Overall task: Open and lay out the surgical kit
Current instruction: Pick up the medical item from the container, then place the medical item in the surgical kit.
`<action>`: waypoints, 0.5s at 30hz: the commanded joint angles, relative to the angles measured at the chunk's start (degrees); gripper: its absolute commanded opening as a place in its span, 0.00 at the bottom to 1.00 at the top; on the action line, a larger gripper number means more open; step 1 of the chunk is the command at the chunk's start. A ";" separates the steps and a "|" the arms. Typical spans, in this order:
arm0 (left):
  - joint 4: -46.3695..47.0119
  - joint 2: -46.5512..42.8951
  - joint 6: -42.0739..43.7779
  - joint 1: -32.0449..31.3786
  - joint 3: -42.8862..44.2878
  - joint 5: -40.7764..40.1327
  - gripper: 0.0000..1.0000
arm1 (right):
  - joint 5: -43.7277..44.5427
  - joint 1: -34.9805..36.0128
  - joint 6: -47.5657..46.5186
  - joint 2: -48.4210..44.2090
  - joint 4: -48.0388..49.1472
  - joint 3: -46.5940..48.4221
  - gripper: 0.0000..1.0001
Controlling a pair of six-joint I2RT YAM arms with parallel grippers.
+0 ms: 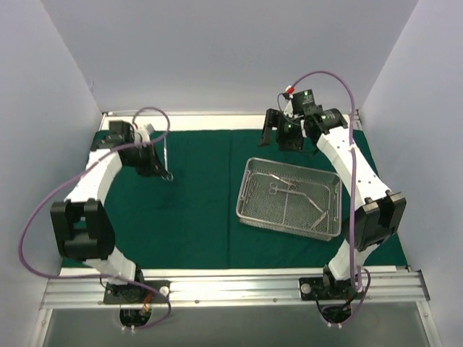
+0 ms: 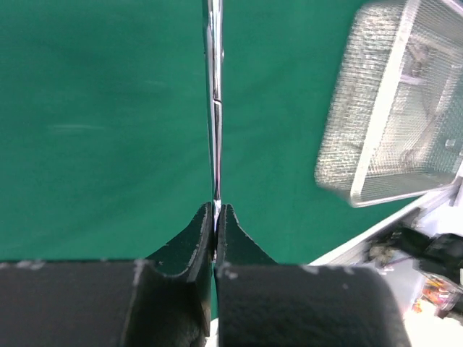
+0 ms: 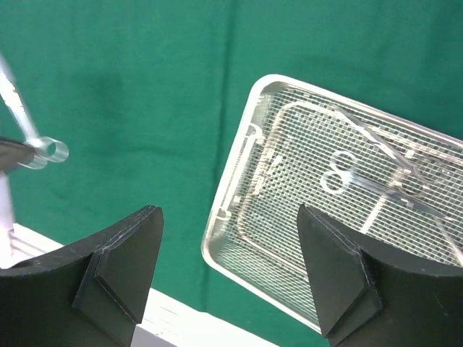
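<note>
Left end effector (image 2: 215, 211) pinches instrument (image 2: 214, 108) over bare drape (image 2: 94, 130); right end effector (image 3: 230, 214) spread wide.

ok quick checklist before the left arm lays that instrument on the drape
1. Left gripper shut on the steel instrument: ok.
2. Green drape spread flat under it: ok.
3. Wire-mesh tray off to the right, apart from the held instrument: ok.
4. Right gripper open, empty and over the tray's far side: ok.
5. Gap between the instrument's tip and the drape: cannot tell.
6. Tray emptied: not ok, other instruments lie in it.
</note>
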 commanded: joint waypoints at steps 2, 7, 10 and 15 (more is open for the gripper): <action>-10.79 6.85 17.33 6.73 10.18 1.97 0.02 | -0.06 -0.04 -4.10 -4.31 -4.67 -1.72 0.76; -13.26 16.87 19.97 9.21 20.97 0.73 0.02 | -1.20 0.40 -4.98 -5.98 -5.56 -6.54 0.75; -12.38 21.52 21.55 9.29 28.78 4.86 0.02 | -1.55 1.45 -4.89 -5.98 -5.03 -9.28 0.75; -14.77 31.81 19.37 6.75 39.11 14.08 0.02 | -0.94 2.60 -5.51 -3.79 -5.03 -5.69 0.75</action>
